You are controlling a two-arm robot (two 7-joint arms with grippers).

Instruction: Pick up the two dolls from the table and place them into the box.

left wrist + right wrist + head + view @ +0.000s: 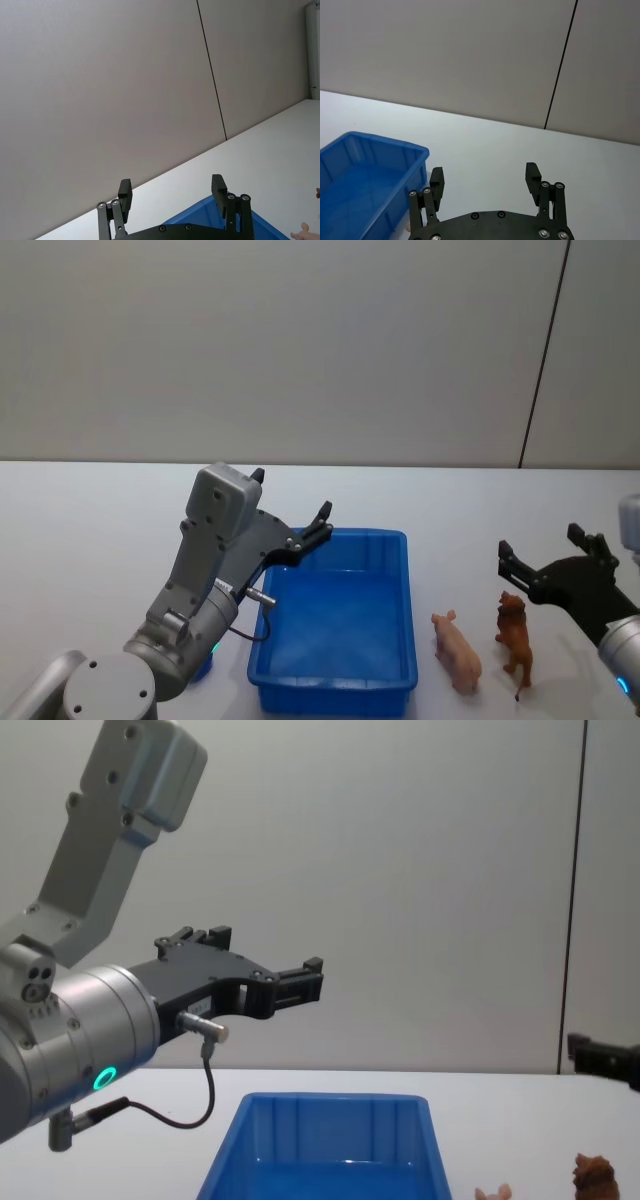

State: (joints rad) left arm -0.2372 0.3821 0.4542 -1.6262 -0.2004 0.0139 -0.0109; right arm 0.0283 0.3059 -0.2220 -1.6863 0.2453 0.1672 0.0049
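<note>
My left gripper (292, 495) hangs spread-fingered above the box (350, 533), my right gripper (540, 542) likewise near the brown doll (515, 638) and pink doll (457, 650).

Dolls: you have two, one pink pig doll (457, 650) and one reddish-brown animal doll (515, 638).
Box: you have one blue bin (350, 533).
Grippers: you have two, the left gripper (292, 492) and the right gripper (540, 540).
Table: one white table (100, 520).

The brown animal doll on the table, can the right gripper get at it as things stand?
Probably yes: the right gripper hangs open close above the brown animal doll, nothing between them; the pink pig doll stands apart.
</note>
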